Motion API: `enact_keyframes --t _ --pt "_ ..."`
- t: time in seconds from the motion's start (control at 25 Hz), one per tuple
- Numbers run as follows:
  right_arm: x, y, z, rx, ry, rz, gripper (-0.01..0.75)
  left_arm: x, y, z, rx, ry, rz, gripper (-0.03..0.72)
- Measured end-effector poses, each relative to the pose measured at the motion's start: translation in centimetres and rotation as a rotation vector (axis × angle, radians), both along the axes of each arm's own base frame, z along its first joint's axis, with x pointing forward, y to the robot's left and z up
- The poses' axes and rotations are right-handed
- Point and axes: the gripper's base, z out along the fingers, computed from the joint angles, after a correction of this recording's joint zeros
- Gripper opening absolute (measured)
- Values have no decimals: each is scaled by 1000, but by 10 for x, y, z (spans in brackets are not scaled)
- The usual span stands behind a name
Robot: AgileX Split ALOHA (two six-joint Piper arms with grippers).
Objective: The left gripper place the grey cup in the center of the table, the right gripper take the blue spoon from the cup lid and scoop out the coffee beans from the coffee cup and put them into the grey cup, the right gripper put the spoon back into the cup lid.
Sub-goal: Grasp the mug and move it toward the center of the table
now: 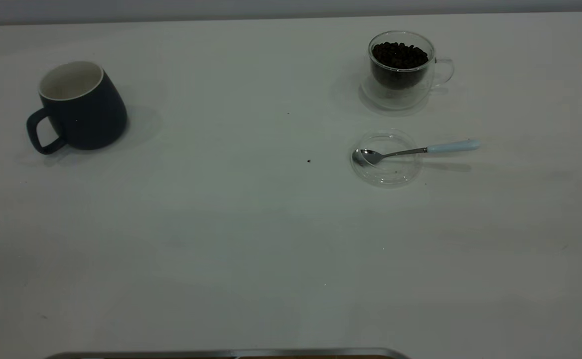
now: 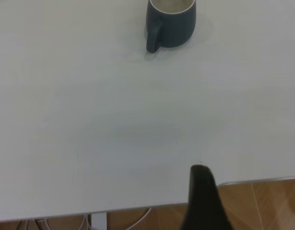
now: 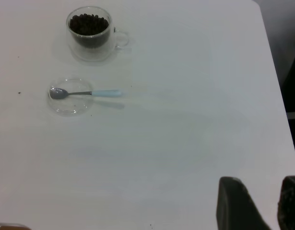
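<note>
Your table (image 1: pixel 251 259) lies bare across the near stretch. At its far left stands the grey cup (image 1: pixel 79 107), dark slate, white inside, handle toward you, well short of centre. Far right sits the coffee cup (image 1: pixel 401 67), clear glass holding coffee beans (image 1: pixel 399 54). Just nearer, the cup lid (image 1: pixel 385 172) cradles the blue spoon (image 1: pixel 415 151), handle overhanging for grasping. Right gripper (image 3: pixel 267 203) hangs apart, empty; left gripper (image 2: pixel 204 201) is wide open, empty too

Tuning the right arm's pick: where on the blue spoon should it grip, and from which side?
Grip the pale blue handle of the blue spoon, probably from above. Its bowl rests in the cup lid while the handle juts past the rim toward the right, raised off the table. The right gripper is open, far off.
</note>
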Motion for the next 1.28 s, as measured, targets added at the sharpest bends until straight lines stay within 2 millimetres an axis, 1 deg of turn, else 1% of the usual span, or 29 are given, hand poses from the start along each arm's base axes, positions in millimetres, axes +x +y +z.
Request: enact_keyframes --t 0.28,0.36,0.4,0.48,0.6,0.64,0.76,0.8,0.88,1.04,1.12,1.28 --pt "0 0 0 0 0 0 250 0 0 0 -5 1 4 567" --pt "0 0 0 0 0 0 250 0 1 5 -24 9 36 556" --pt "0 0 0 0 0 0 250 1 3 10 -19 14 58 546" --pt "0 0 0 0 0 0 250 7 7 26 17 23 100 517" --pt "0 0 0 0 0 0 250 28 10 57 71 79 130 495" --pt "0 0 0 0 0 0 250 39 10 67 82 111 130 494" --pt "0 0 0 0 0 0 250 77 8 85 124 220 110 491" --pt "0 0 0 0 0 0 250 92 6 88 155 271 80 491" --pt "0 0 0 0 0 0 250 120 4 87 230 372 7 492" --pt "0 0 0 0 0 0 250 178 0 75 358 538 -106 518" --pt "0 0 0 0 0 0 250 205 -2 65 408 601 -157 542" --pt "0 0 0 0 0 0 250 249 -1 44 556 679 -280 584"
